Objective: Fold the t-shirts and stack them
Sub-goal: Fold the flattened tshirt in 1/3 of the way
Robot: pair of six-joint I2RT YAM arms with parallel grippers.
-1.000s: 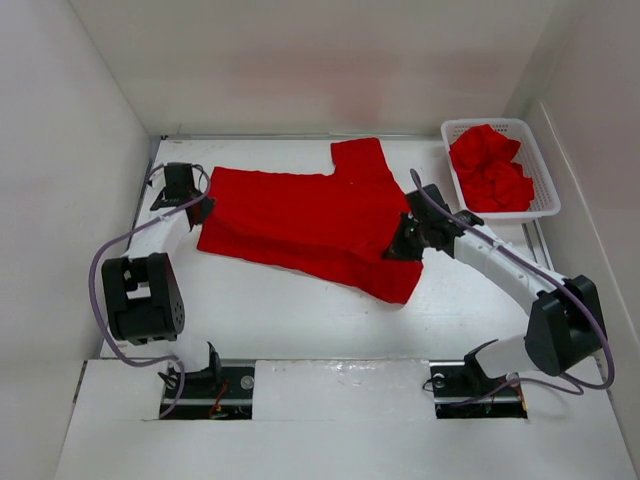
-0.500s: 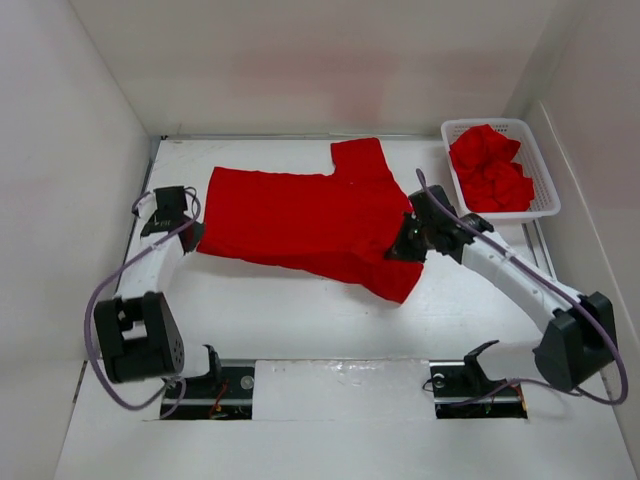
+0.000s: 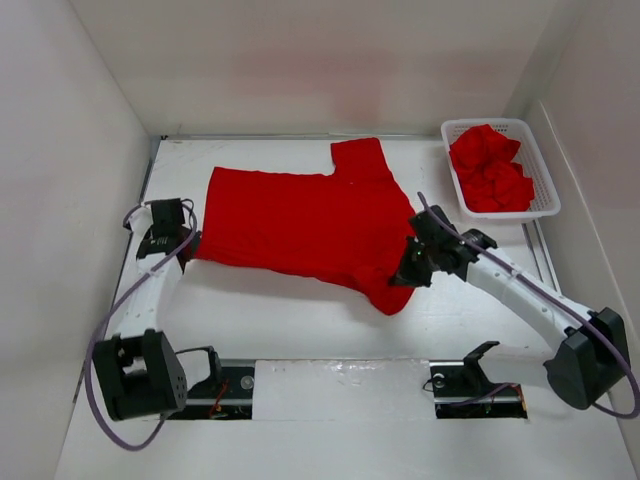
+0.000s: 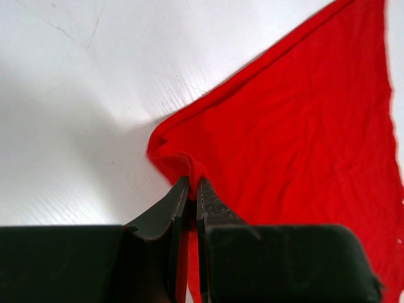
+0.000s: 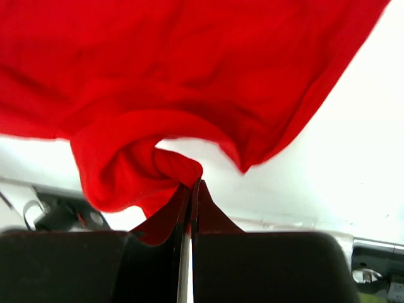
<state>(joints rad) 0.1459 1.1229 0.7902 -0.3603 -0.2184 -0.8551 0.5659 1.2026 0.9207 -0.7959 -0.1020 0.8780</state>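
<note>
One red t-shirt lies spread across the white table, a sleeve pointing to the back. My left gripper is shut on its left corner, and the cloth is pinched between the jaws. My right gripper is shut on the shirt's right edge, where a bunched fold of the fabric rises from the fingertips. More crumpled red t-shirts fill the basket at the back right.
A white mesh basket stands at the back right by the right wall. White walls close in the table on the left, back and right. Both arm bases sit on a rail at the near edge.
Both grippers have moved toward the near edge, dragging the shirt with them. The left one also went further left, and the shirt's near edge hangs off the table between the grippers.
</note>
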